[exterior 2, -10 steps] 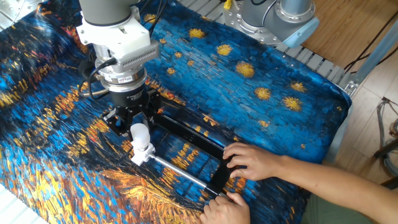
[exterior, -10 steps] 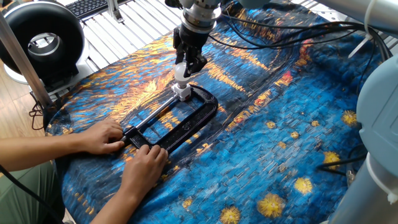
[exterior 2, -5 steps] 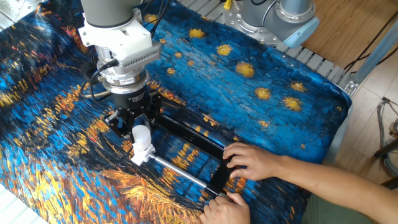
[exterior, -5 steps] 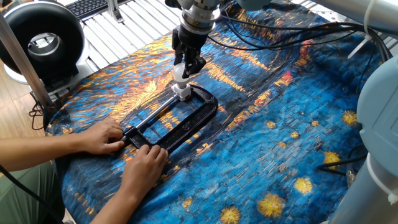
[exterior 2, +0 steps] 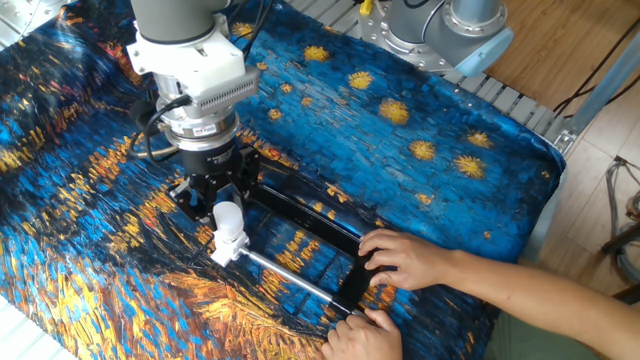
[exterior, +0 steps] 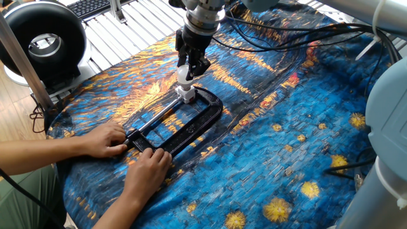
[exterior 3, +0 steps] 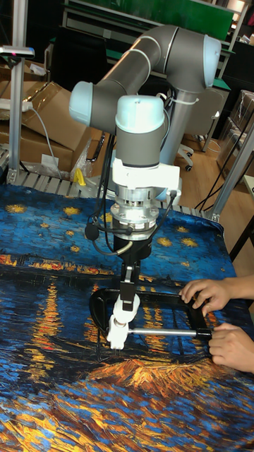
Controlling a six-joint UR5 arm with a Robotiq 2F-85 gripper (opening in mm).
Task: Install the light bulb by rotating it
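Starry-night cloth [exterior 2: 420, 190] covers the tabletop.
The claw [exterior 2: 226, 213] pinches the light bulb [exterior 2: 228, 216] above a black C-clamp [exterior: 191, 124].

Frosted white light bulb [exterior 2: 227, 216], blue-and-orange painted cloth [exterior 2: 420, 110] (yellow stars), black clamp [exterior: 191, 130]

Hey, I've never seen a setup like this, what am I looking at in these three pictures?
A grey robot arm works over a table under a starry painted cloth. Two cameras look down from different sides; the tall picture faces the robot. Its grasping tool is closed on a small white light bulb, which sits on a white socket block. That block is held in a black clamp lying on the cloth. A person's two hands steady the clamp's far end.
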